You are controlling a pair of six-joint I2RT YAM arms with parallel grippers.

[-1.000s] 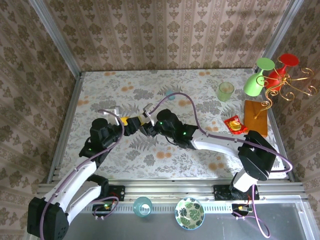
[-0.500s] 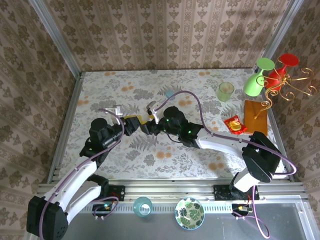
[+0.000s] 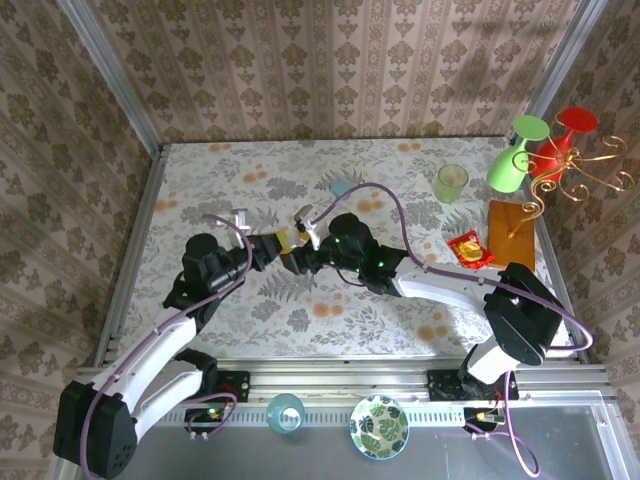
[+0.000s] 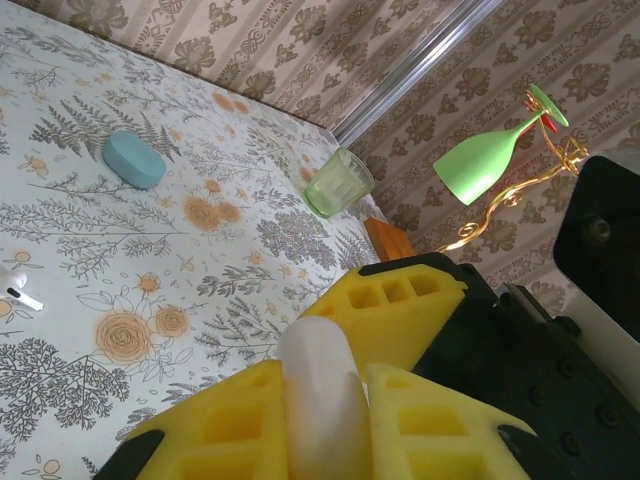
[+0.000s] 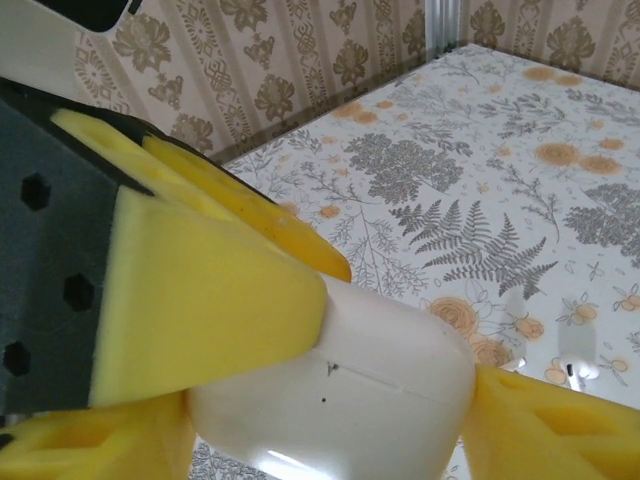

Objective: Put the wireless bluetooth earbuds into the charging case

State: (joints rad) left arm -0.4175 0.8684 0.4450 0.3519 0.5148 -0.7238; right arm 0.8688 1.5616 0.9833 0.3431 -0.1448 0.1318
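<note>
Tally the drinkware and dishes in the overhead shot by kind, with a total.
Stemmed glasses: 2, the green stemmed glass and the red stemmed glass
Tumblers: 1, the pale green tumbler
Cups: 1, the teal cup on the front ledge
Bowls: 1, the leaf-patterned bowl on the front ledge
Total: 5

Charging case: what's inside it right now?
The charging case looks shut, only a thin seam showing, so its interior is hidden. The left gripper clamps it. Two earbuds lie outside on the table.
</note>
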